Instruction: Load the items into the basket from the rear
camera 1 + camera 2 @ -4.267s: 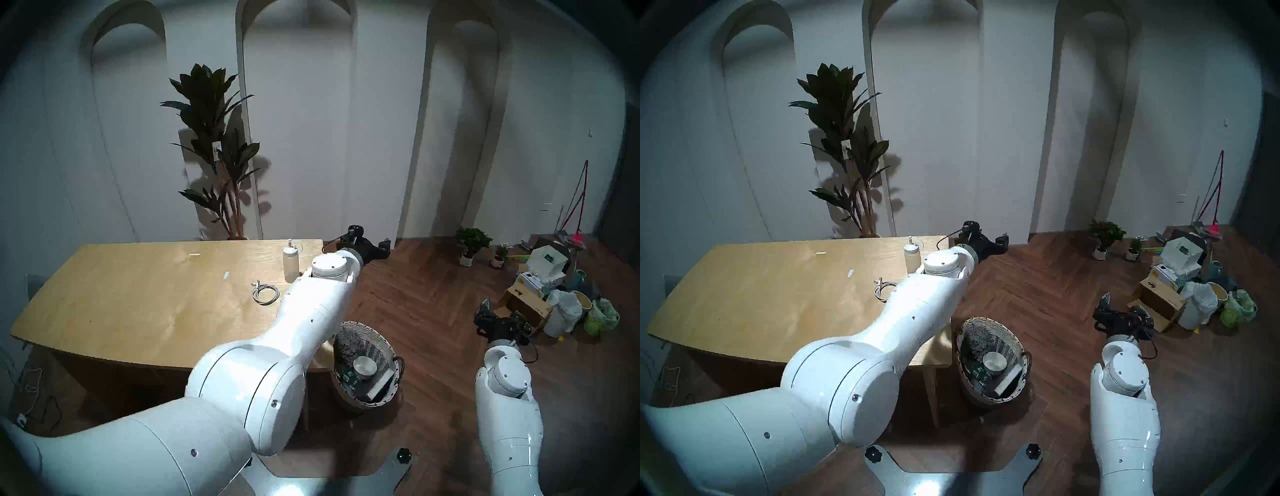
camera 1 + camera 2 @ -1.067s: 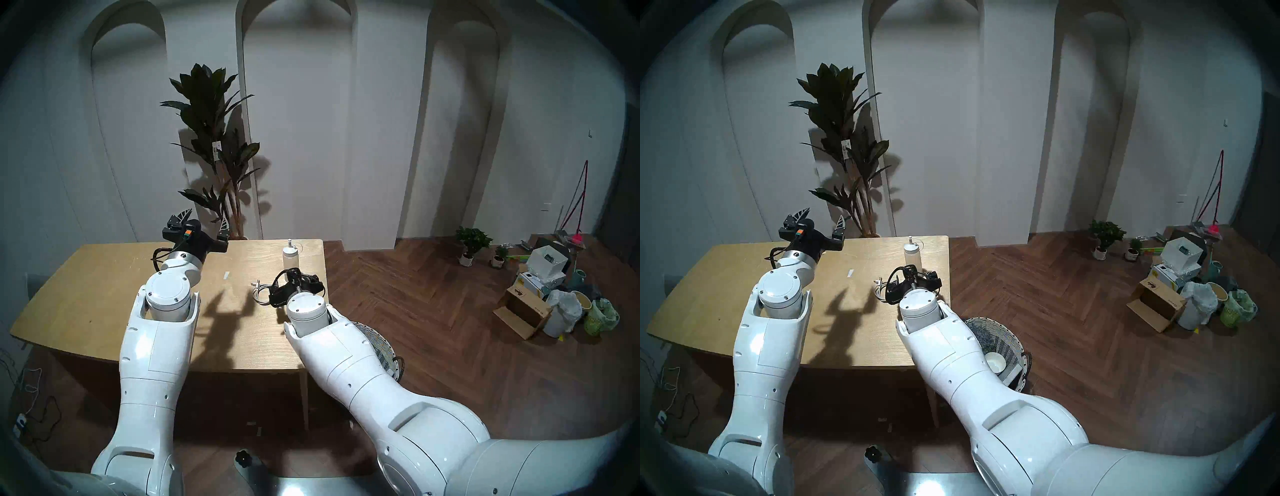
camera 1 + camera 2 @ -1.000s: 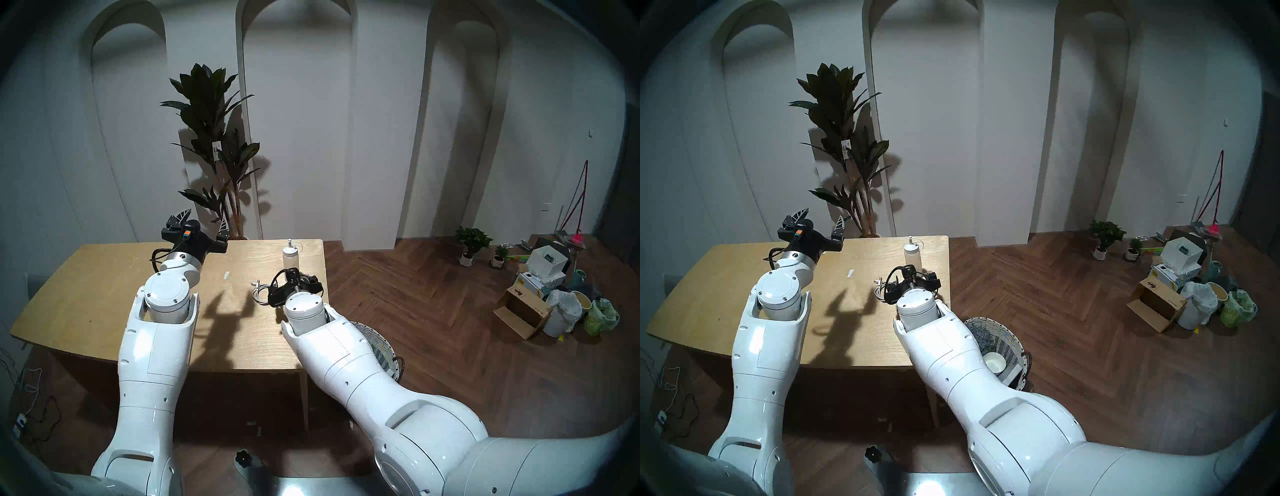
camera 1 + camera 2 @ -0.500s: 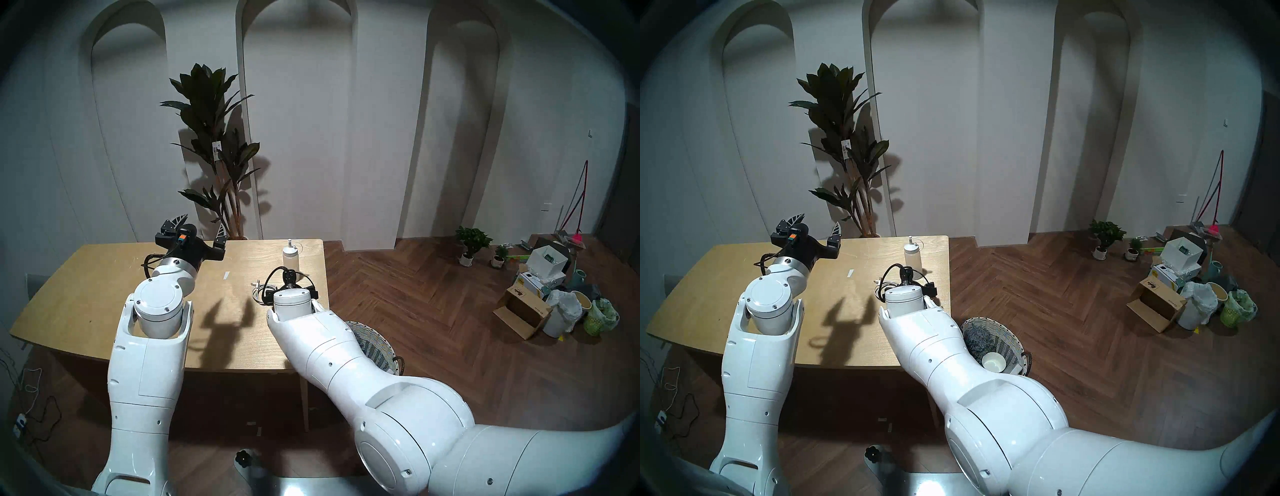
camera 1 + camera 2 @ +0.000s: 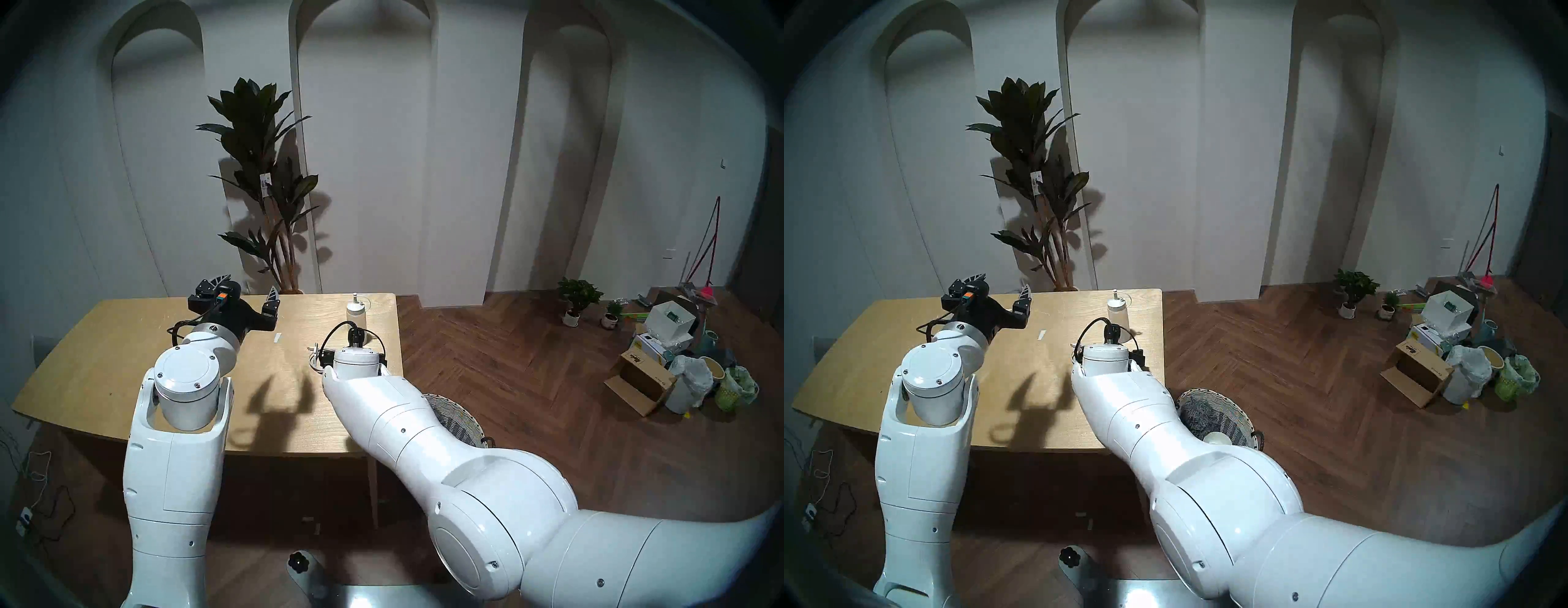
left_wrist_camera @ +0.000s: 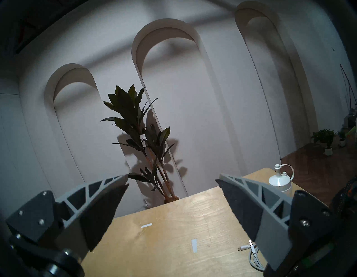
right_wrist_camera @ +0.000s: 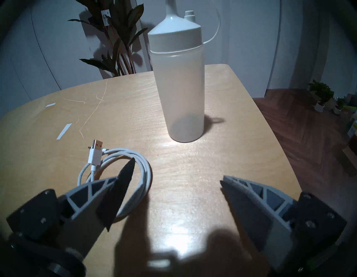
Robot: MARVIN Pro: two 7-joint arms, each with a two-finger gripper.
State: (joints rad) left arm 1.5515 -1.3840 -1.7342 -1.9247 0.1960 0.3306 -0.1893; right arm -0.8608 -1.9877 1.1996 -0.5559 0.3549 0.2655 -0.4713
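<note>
Hovering above the wooden table, the right gripper has its fingers spread wide with nothing between them. Straight ahead of the gap the translucent squeeze bottle stands upright on the tabletop, apart from both fingertips. The coiled white USB cable lies flat under and just beyond the finger on the view's left; whether that tip touches the coil cannot be told. Behind the right arm, on the floor by the table's corner, sits the woven wicker basket with a pale bowl inside.

The left gripper is likewise wide apart and empty, pointing level over the table toward a tall potted plant by the wall. Beyond the finger on its view's right are the squeeze bottle and the cable, well clear of it. No water bottle shows in any view.
</note>
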